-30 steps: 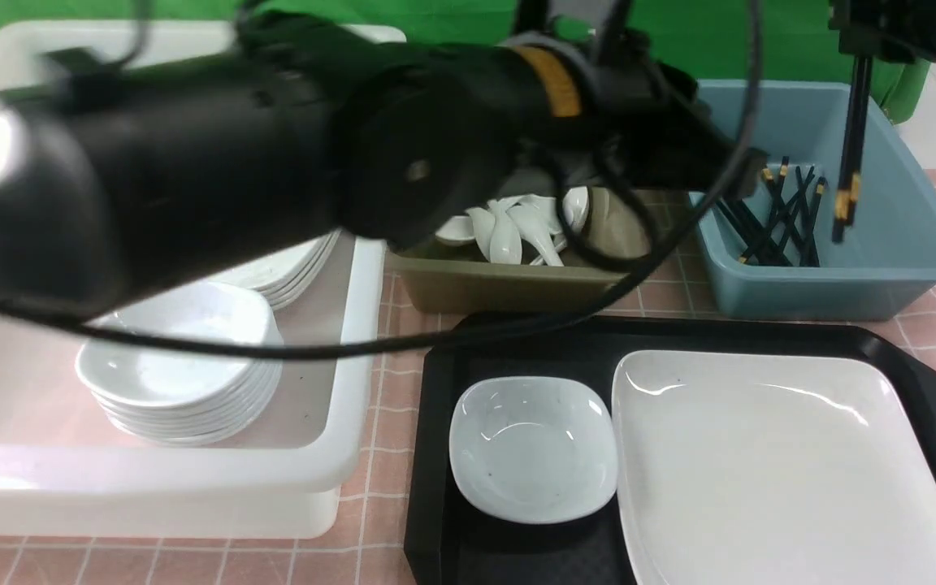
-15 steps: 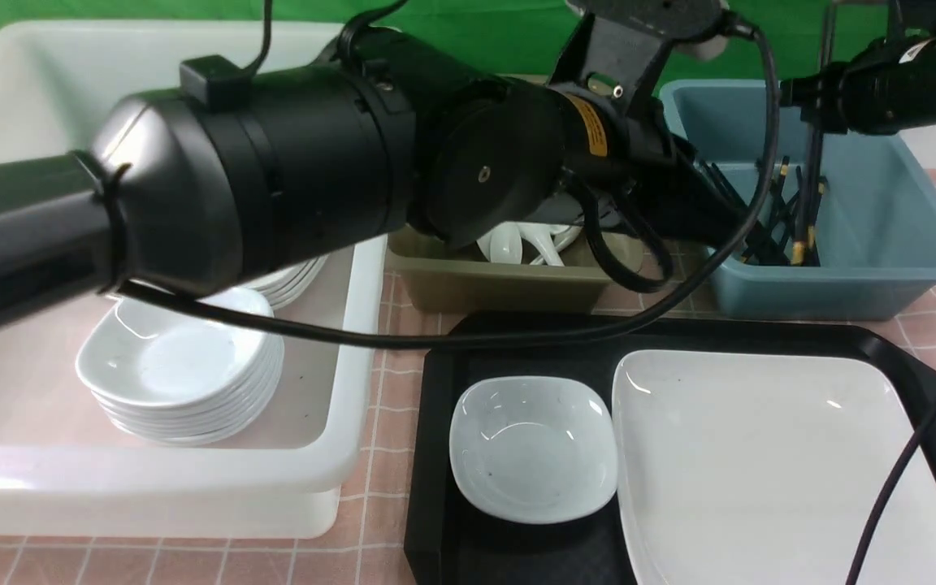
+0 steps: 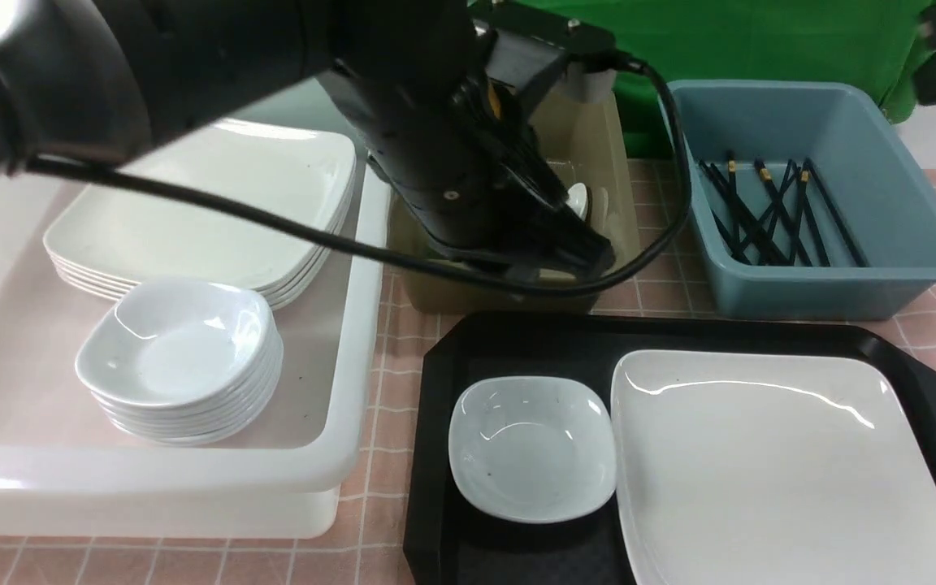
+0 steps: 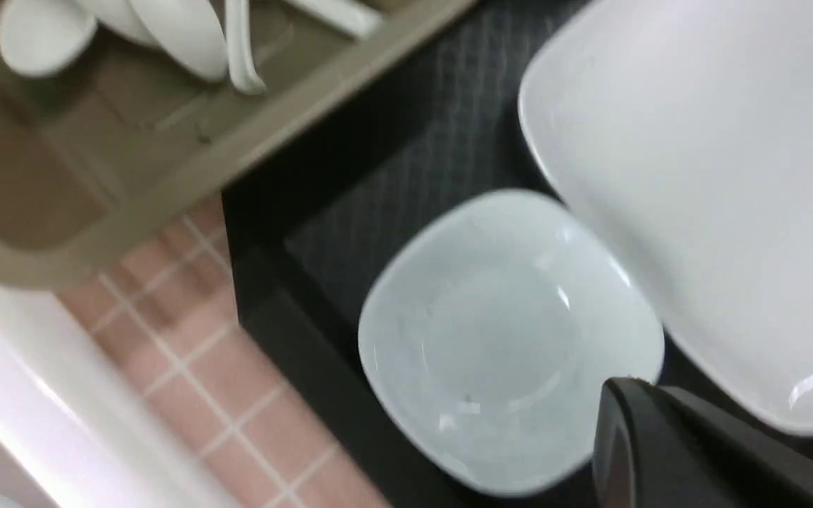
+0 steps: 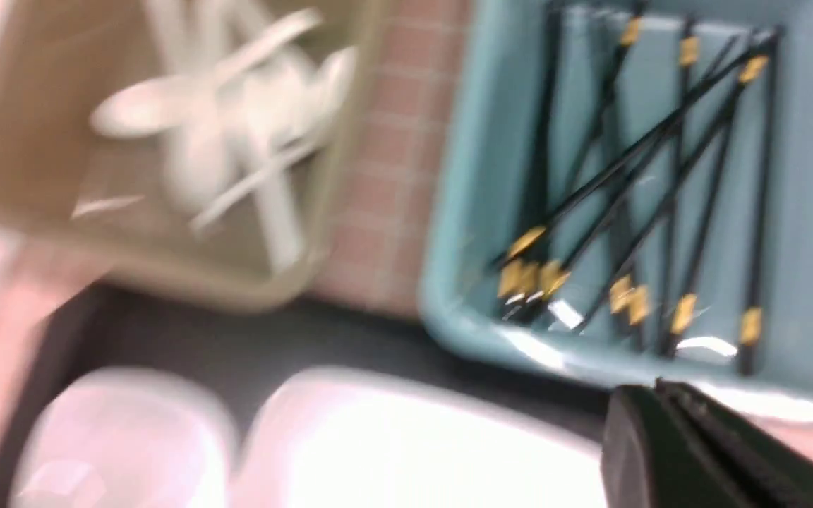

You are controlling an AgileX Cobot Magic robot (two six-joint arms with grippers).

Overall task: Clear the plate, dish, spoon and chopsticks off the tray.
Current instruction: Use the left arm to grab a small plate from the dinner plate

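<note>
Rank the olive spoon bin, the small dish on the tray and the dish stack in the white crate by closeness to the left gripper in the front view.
1. The olive-brown bin: at the left gripper, its front rim overlapped, behind the tray.
2. The dish: on the tray's left side, nearer the camera.
3. The stack of dishes: far left, in the white crate.

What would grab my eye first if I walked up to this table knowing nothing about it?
Probably the bulky black robot arm looming across the upper left of the front view. Next, the large glossy white rounded-rectangular plate filling the right of the black plastic tray, a small pale bluish-white dish beside it. Behind them, a blue-grey plastic bin holds thin black gold-banded chopsticks.
</note>
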